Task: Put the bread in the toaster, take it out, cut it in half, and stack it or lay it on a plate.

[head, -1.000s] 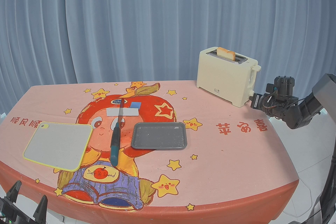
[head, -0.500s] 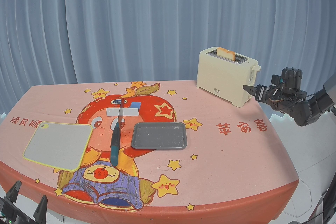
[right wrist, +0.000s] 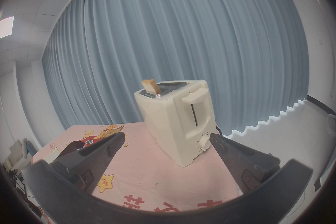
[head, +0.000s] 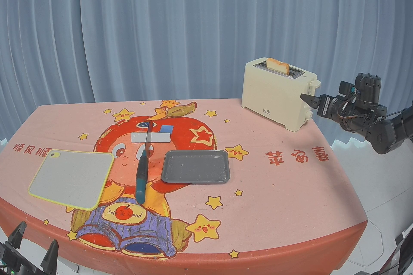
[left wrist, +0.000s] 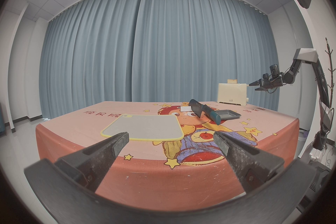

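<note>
Right pincer (right wrist: 166, 139), fingers spread apart, hangs just beside the lever end of the toaster (head: 275, 93), seemingly not touching; bread (head: 277, 65) pokes up from a slot beyond it.

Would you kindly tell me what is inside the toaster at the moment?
A bread slice stands in the toaster, its top poking out; the toaster's wall hides its lower part.

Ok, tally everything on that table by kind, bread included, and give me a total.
Toaster: 1
Bread slice: 1
Cutting board: 1
Knife: 1
Grey tray: 1
White strip: 1
Blue patch: 1
Total: 7
</note>
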